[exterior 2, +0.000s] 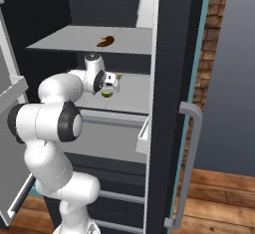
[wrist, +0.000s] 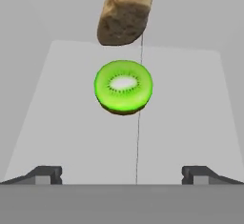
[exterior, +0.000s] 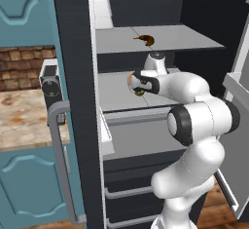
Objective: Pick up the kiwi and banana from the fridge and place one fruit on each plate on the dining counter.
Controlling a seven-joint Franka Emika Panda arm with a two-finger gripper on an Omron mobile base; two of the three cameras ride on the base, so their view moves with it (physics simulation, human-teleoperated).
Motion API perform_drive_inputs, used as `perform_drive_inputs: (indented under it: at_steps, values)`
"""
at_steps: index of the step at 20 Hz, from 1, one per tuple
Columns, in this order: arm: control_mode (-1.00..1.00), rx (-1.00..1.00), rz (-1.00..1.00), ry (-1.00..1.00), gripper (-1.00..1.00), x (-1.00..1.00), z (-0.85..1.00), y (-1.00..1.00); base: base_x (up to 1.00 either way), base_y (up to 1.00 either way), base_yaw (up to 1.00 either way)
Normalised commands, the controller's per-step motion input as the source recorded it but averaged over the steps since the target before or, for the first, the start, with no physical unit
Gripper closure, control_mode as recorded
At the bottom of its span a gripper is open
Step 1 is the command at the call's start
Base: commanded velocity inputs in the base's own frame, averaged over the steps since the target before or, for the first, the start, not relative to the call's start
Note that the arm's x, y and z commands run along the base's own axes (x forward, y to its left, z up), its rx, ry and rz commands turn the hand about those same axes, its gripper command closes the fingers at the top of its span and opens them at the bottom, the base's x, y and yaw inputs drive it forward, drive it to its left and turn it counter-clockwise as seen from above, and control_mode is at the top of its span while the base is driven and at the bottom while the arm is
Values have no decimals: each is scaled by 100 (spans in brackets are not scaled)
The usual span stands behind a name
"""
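Hand view looks straight at the kiwi (wrist: 123,86), a cut half with its lime-green face and white core turned to the camera, lying on a light grey fridge shelf (wrist: 62,123). Just behind the kiwi sits a tan lumpy item (wrist: 124,13), its near end almost touching the kiwi's top edge. The 2 dark fingertips (wrist: 45,174) rise at the bottom, set wide, one well to each side of the kiwi and short of it, so the jaws stand apart with nothing between them.

From the left base camera, the gripper (exterior: 137,85) reaches into the open fridge (exterior: 73,77) at the level of the middle shelf, and the kiwi (exterior: 139,93) peeks out as a green sliver right below it. The banana (exterior: 145,39), dark brown and curved, lies on the shelf above the kiwi's. From the right base camera the kiwi (exterior 2: 107,93) lies just beneath the gripper (exterior 2: 112,82), and the banana (exterior 2: 105,42) is on the upper shelf above the kiwi.
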Motion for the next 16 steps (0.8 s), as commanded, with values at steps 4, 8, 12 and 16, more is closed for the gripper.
perform_drive_inputs:
  at_steps: [4, 8, 12, 16]
  values:
    - [-100, 0, 0, 5, -100, 32, -15, 2, 0, 0, 0]
    - [-100, 0, 0, 1, -100, 28, -11, 0, 0, 0, 0]
    - [-100, 0, 0, 0, -100, 23, -12, 0, 0, 0, 0]
    - [-100, 0, 0, 0, -100, 27, -8, 1, 0, 0, 0]
